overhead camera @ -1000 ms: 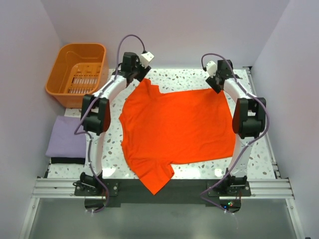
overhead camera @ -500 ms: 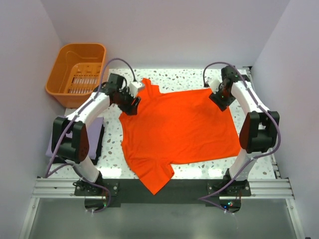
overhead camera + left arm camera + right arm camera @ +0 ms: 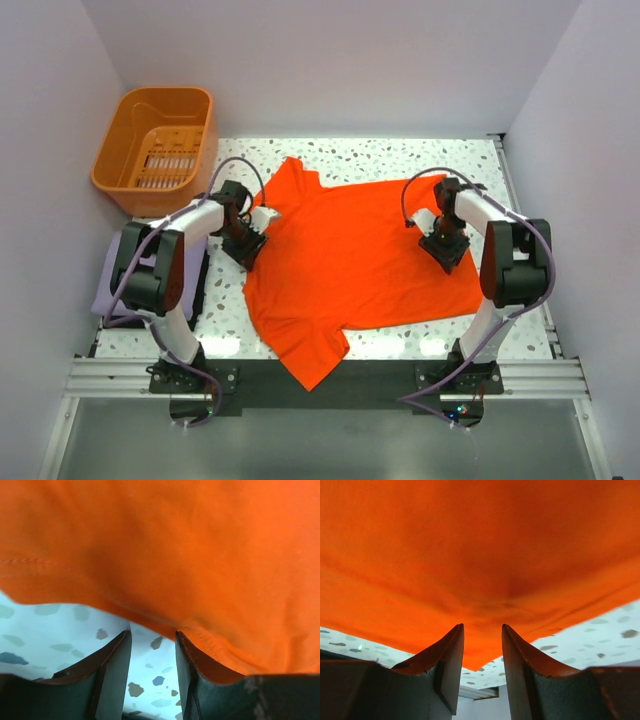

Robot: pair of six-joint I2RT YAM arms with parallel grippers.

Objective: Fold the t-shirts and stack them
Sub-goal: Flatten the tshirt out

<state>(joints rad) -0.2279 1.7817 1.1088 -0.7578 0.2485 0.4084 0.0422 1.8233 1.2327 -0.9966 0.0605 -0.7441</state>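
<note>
Speckled terrazzo worktop, seen from above, with both arms reaching in from its near edge; the orange-red t-shirt lies spread open and nearly flat over its middle, one sleeve pointing to the far left, the other drooping over the near edge onto the dark rail. The slotted orange basket stands off the far left corner, well apart from the shirt; the lavender t-shirt, already a flat folded rectangle, rests at the left margin, partly hidden by the left arm.

The left end effector sits low at the shirt's left border, between the two sleeves; in its wrist view the jaws stand partly apart, bare worktop shows in the gap, and the stitched border crosses just at the fingertips, so nothing appears clamped. The right end effector sits low over the cloth just inside the right border; its jaws are likewise partly apart, with a fold of orange cloth showing in the gap between the fingertips, not visibly pinched.

Handling, as judged: the fabric is light, limp and easily dragged or bunched; it will sag from any single hold; the firmest purchase is probably the doubled, stitched border, taken at two matching points so that the panel lifts evenly and folds without creasing.
</note>
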